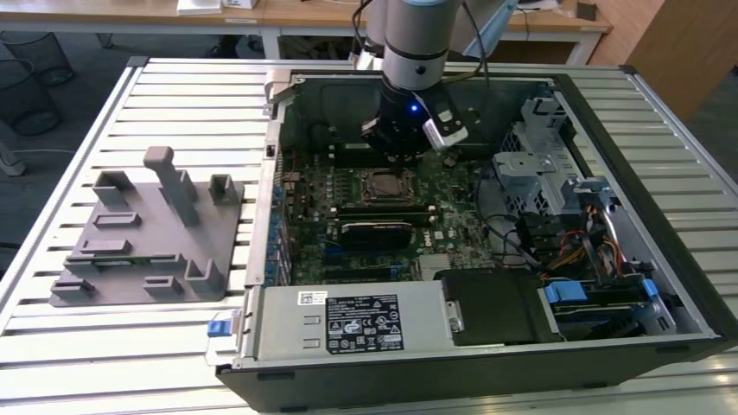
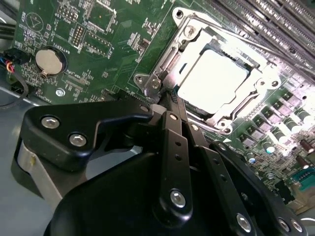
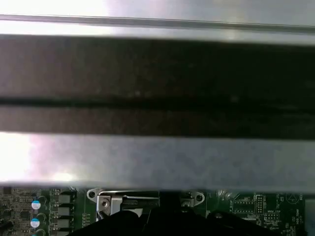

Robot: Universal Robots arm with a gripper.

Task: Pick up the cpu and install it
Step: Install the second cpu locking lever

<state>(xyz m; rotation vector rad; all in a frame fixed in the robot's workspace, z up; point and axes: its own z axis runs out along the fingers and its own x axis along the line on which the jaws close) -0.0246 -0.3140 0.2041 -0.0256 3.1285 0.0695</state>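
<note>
The cpu [image 2: 220, 78] lies flat inside the metal socket frame [image 2: 189, 34] on the green motherboard [image 2: 113, 44], its silver top bright with glare. In the exterior view the socket [image 1: 384, 184] sits mid-board inside the open computer case [image 1: 289, 112]. My gripper [image 1: 406, 149] hangs just above the board, a little beyond the socket. In the second wrist view its black fingers [image 2: 170, 132] run together to a point at the socket's near edge, with my gripper [image 2: 167, 98] shut and nothing between them. The socket's edge [image 3: 125, 202] peeks out in the first wrist view.
A grey parts stand [image 1: 150, 233] sits on the slatted table at the exterior view's left. Inside the case are black memory sticks [image 1: 375, 212], a power supply [image 1: 346, 322], drive cages and cables [image 1: 554, 199]. A round coin battery [image 2: 50, 60] lies on the board. The case wall [image 3: 157, 162] is close by.
</note>
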